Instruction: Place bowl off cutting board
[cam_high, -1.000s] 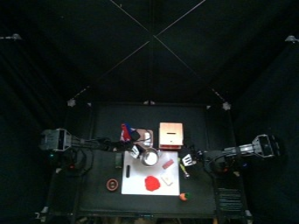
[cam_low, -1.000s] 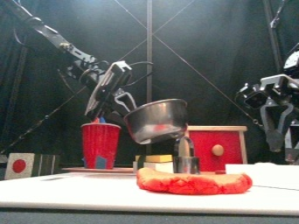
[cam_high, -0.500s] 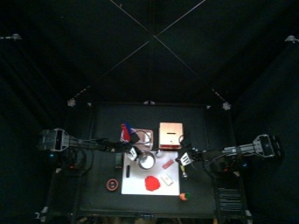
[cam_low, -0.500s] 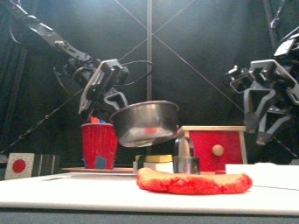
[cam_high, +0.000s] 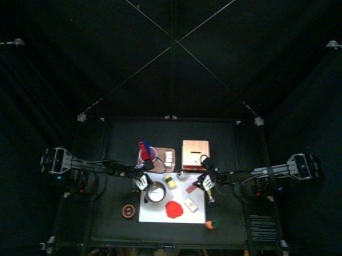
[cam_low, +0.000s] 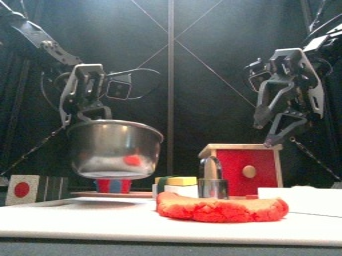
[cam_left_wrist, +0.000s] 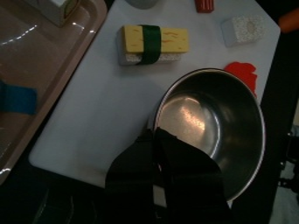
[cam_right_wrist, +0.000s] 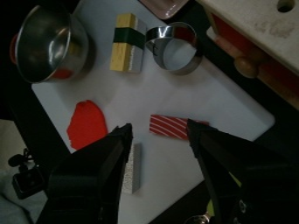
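My left gripper (cam_left_wrist: 159, 147) is shut on the near rim of the silvery-grey bowl (cam_left_wrist: 216, 131) and holds it in the air over the left part of the white cutting board (cam_left_wrist: 93, 96). In the front view the bowl (cam_low: 114, 150) hangs tilted below the left gripper (cam_low: 87, 105), well above the table. In the top view the bowl (cam_high: 155, 192) sits over the board's (cam_high: 187, 212) left side. My right gripper (cam_low: 287, 95) is open and empty, raised above the board's right side; the right wrist view shows the bowl (cam_right_wrist: 49, 42) beyond it.
On the board lie a toy egg sushi with a green band (cam_left_wrist: 155, 42), a flat red disc (cam_right_wrist: 84, 122), a red striped piece (cam_right_wrist: 170, 127) and a metal ring (cam_right_wrist: 176, 44). A red box (cam_low: 243, 165) and a red cup (cam_low: 114, 185) stand behind.
My left gripper has carried the bowl to the left and toward the table's front, lowering it a little. My right gripper has risen and moved inward.
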